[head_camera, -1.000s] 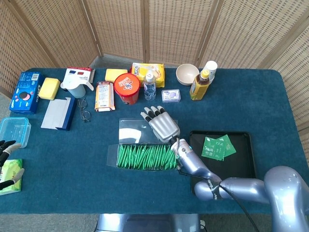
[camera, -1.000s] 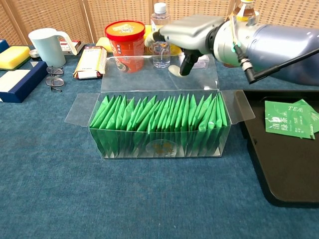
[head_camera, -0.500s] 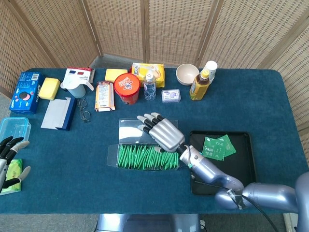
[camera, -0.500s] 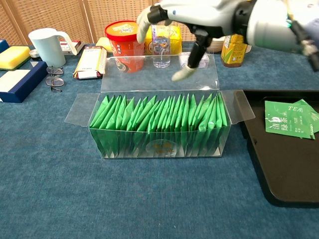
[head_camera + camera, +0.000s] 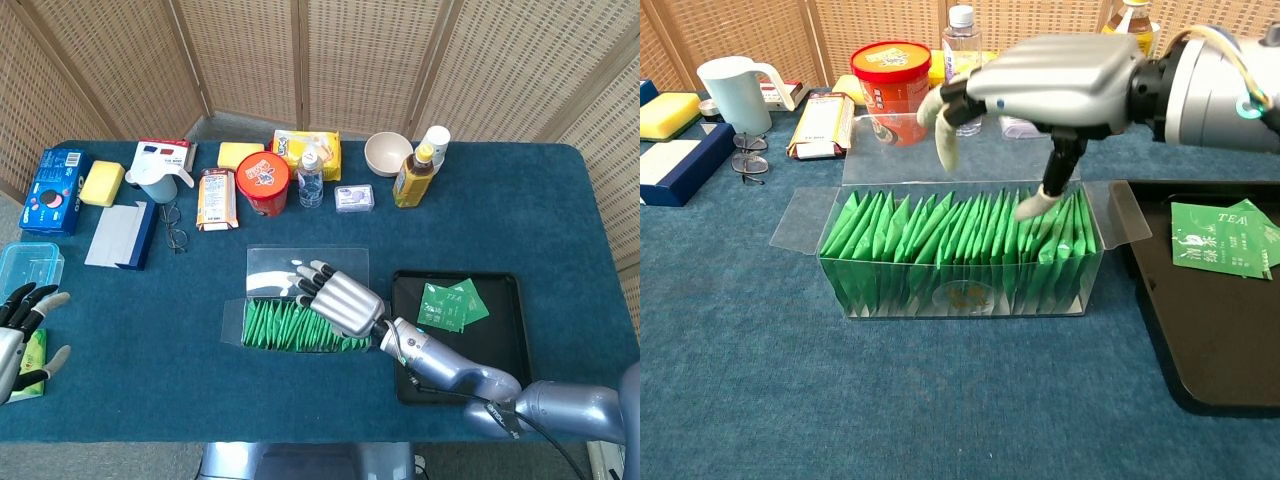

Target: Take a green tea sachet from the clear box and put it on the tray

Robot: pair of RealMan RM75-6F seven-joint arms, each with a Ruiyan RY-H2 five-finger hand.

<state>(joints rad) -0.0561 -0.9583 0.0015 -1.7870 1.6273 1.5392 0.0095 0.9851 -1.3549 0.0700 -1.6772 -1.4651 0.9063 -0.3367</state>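
The silver right hand [image 5: 1040, 95] hovers fingers spread, holding nothing, over the green tea sachets [image 5: 958, 240] upright in the clear plastic box [image 5: 960, 300], beside the black tray's [image 5: 505, 350] left edge, positioned to pinch one.

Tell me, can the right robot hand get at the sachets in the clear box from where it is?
Probably yes: the right robot hand is open above the clear box, whose flaps are folded back, and one fingertip is already down at the sachets.

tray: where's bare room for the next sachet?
The tray is bare across its near half and left strip; the sachets already there lie in the middle of its far half. The right hand hovers open over the box, so the short path rightward looks unobstructed.
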